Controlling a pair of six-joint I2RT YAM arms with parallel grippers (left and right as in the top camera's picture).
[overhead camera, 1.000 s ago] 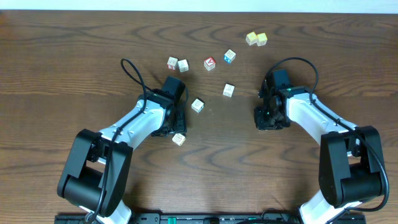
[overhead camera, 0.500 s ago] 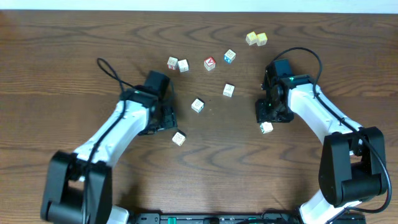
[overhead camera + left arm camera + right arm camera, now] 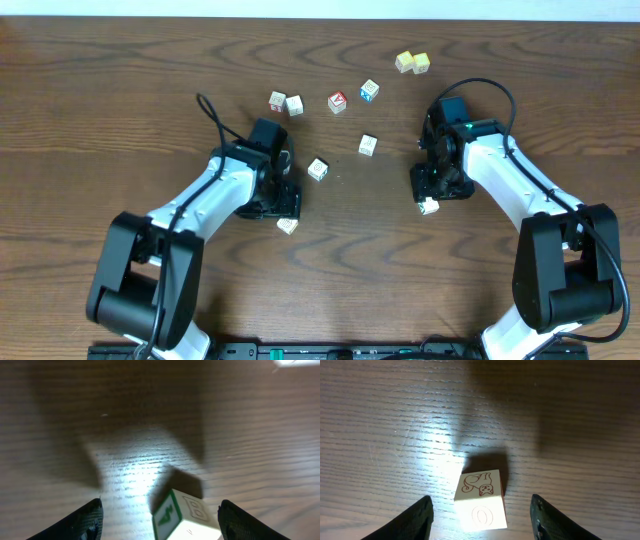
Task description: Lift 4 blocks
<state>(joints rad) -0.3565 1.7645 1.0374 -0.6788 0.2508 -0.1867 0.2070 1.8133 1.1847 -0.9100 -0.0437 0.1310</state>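
Toward the near edge of the worktop (image 3: 100, 100), left of its middle, my left pincer (image 3: 160, 516) stands wide with nothing in it, straddling the green-marked block (image 3: 187, 516). That cube rests on the wood low in the wrist view, off centre toward one finger (image 3: 242, 521) with a slim gap showing. It is turned corner-on, so a green-printed face and a face with a letter B both show. A cube has no long axis, so what counts is that twist and the offset: I judge a plain close would push it sideways before pinching it.

My right pincer (image 3: 481, 516), right of the middle, is likewise parted and empty. The red-marked block (image 3: 479, 491) sits midway between its fingers, clear of both and only slightly skewed. Its top carries a small animal in red line, a cat I think, and the nearer face an O. This one looks ready for a straight squeeze.

Both are pale, matt wooden cubes with crisp edges and thin printing, so they should be light and firm under flat pads. The worktop is dark, strongly grained and a little glossy, so a nudged cube may slide.

A third block (image 3: 318, 169) lies nearer my left arm, and a fourth block (image 3: 368, 145) sits between the two arms, further toward the far edge.
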